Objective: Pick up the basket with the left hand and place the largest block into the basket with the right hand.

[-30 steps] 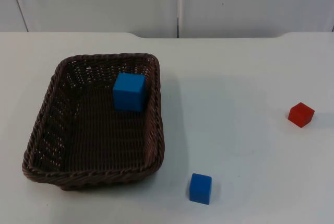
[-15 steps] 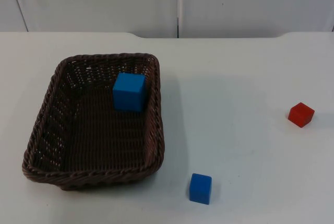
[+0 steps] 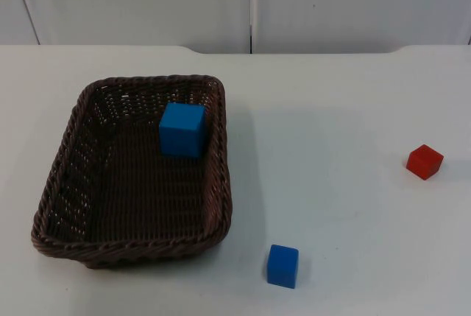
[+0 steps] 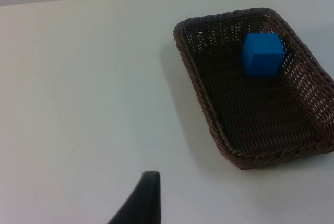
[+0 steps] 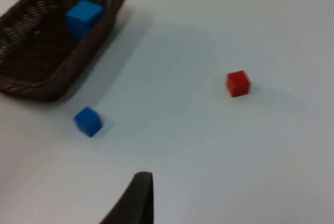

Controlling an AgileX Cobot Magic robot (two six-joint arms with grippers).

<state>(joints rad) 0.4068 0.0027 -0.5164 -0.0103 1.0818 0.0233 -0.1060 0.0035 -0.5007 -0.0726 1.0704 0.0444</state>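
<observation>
A dark brown woven basket (image 3: 125, 248) rests on the left half of the white table. The large blue block (image 3: 182, 130) lies inside it, against the far right wall. A small blue block (image 3: 282, 265) sits on the table near the front edge, right of the basket. A small red block (image 3: 425, 161) sits far to the right. My left gripper (image 4: 140, 203) hovers over bare table, well away from the basket (image 4: 201, 104) and the large blue block (image 4: 262, 53). My right gripper (image 5: 136, 200) hovers back from the small blue block (image 5: 87, 121) and the red block (image 5: 238, 83), touching nothing.
A grey partition wall (image 3: 250, 3) closes off the table at the back. Bare white table top (image 3: 331, 146) stretches between the basket and the red block.
</observation>
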